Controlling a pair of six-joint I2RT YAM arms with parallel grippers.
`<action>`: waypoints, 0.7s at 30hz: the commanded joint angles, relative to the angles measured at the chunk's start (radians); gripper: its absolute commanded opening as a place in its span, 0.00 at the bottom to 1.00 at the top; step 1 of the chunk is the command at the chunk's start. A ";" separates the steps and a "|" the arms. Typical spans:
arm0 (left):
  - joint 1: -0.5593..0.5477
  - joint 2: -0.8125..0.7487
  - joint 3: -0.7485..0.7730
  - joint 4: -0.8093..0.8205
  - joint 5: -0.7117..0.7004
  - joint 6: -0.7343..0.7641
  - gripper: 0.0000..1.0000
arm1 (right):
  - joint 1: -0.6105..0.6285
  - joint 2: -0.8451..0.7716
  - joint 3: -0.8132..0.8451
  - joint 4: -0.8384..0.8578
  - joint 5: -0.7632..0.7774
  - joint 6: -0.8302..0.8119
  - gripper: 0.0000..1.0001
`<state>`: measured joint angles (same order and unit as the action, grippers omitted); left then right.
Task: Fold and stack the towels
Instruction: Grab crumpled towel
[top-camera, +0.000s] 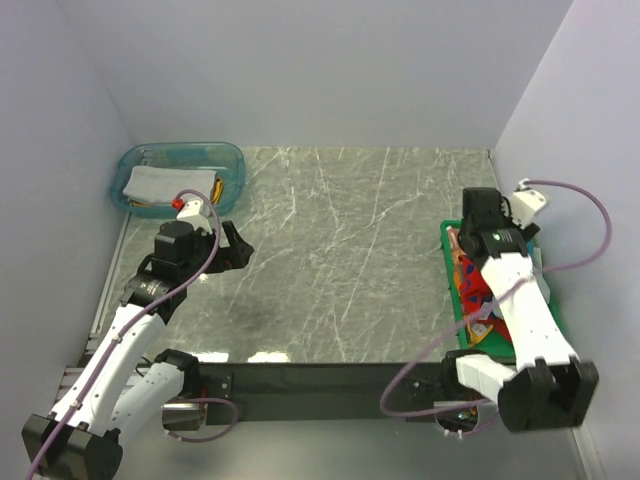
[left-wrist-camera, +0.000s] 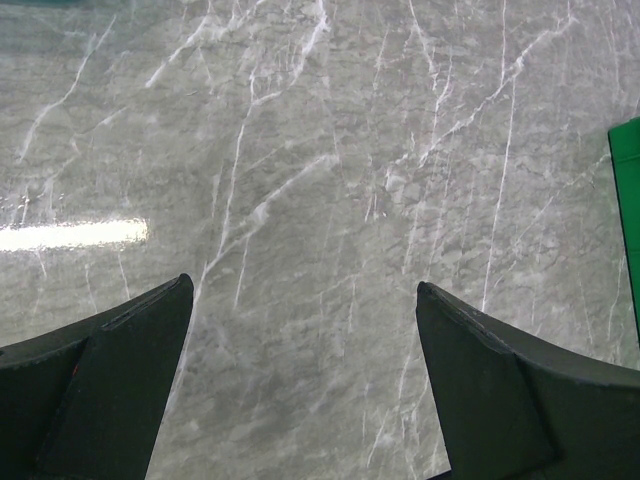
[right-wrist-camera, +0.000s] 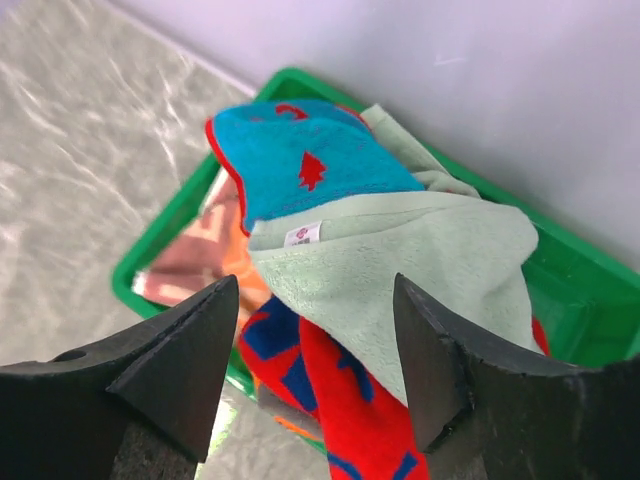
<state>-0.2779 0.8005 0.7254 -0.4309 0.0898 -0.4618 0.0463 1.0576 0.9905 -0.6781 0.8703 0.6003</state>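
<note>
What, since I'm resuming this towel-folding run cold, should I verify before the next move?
1. Right gripper open and empty: ok, jaws apart, nothing between them.
2. Right gripper over a towel: ok, it hangs above the pale green towel in the green crate.
3. That towel lifts alone: cannot tell; it lies draped over the red and blue towel.
4. Left gripper open and empty: ok, above bare table.
5. Left gripper away from the crate: ok, it is over by the teal tub.
</note>
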 joint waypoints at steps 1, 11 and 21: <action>-0.006 -0.006 0.006 0.018 0.007 0.012 1.00 | 0.007 0.128 0.011 -0.020 -0.033 -0.074 0.70; -0.026 -0.012 0.006 0.014 -0.016 0.014 0.99 | 0.007 0.346 -0.006 0.022 0.039 -0.091 0.68; -0.030 -0.012 0.006 0.012 -0.018 0.014 0.99 | -0.020 0.404 0.000 -0.040 0.134 -0.011 0.44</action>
<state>-0.3031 0.8001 0.7254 -0.4313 0.0814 -0.4606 0.0360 1.4670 0.9810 -0.6849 0.9203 0.5320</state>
